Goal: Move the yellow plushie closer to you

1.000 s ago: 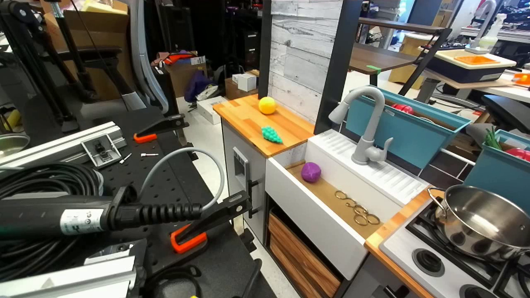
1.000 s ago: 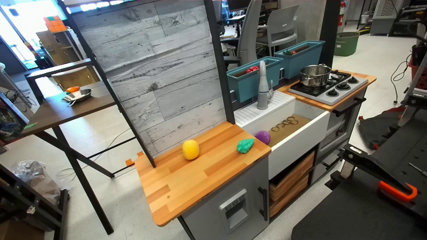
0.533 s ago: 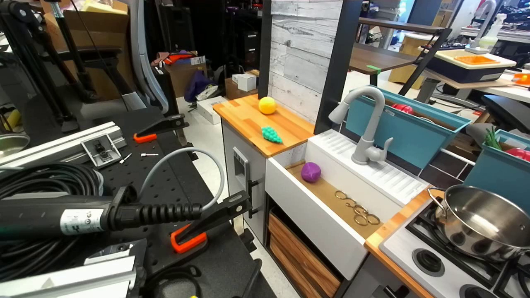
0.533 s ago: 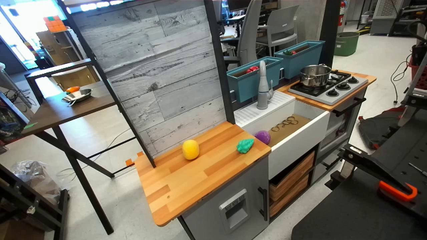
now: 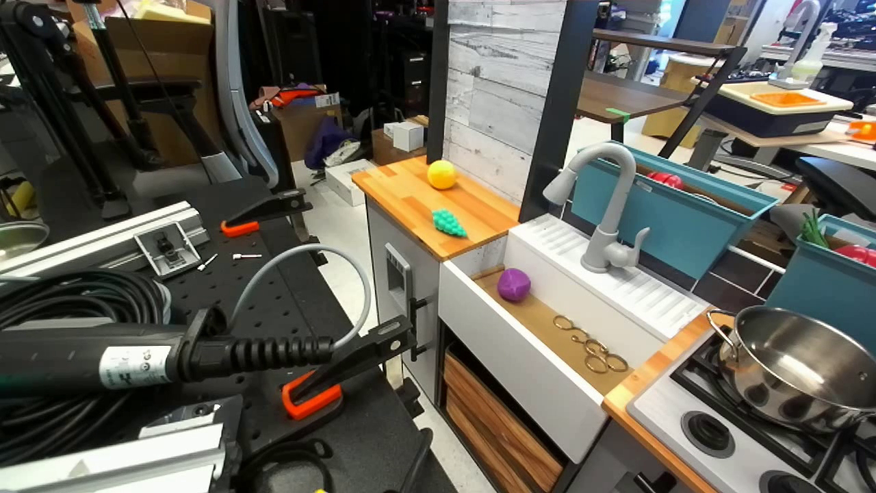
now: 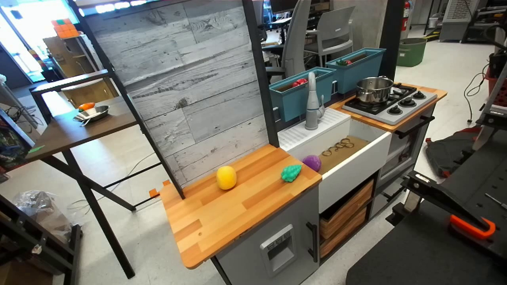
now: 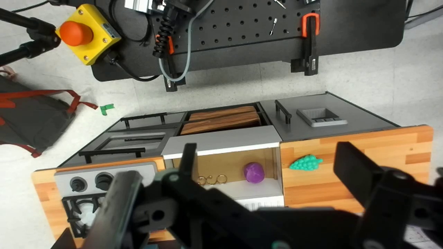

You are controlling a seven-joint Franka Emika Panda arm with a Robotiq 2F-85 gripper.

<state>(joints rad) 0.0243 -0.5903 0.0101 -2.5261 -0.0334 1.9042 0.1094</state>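
On the counter point(image 6: 222, 221), the yellow plushie point(image 6: 226, 177) sits near the back edge, wood stretching before it, hand point(image 7: 267, 160) spread apart

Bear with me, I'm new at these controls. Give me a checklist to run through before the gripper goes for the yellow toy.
1. Gripper open: ok; in the wrist view its fingers stand wide apart, with nothing held.
2. Yellow toy on the wooden counter: ok; it shows in both exterior views.
3. Yellow toy between the fingers: not ok; the wrist view does not show it.
4. Bumpy green toy not touching the yellow one: ok; the two lie apart.
5. Gripper seen from outside: not ok; neither exterior view shows it.
6. Stop button released: cannot tell; it is in the wrist view, but its setting is unclear.
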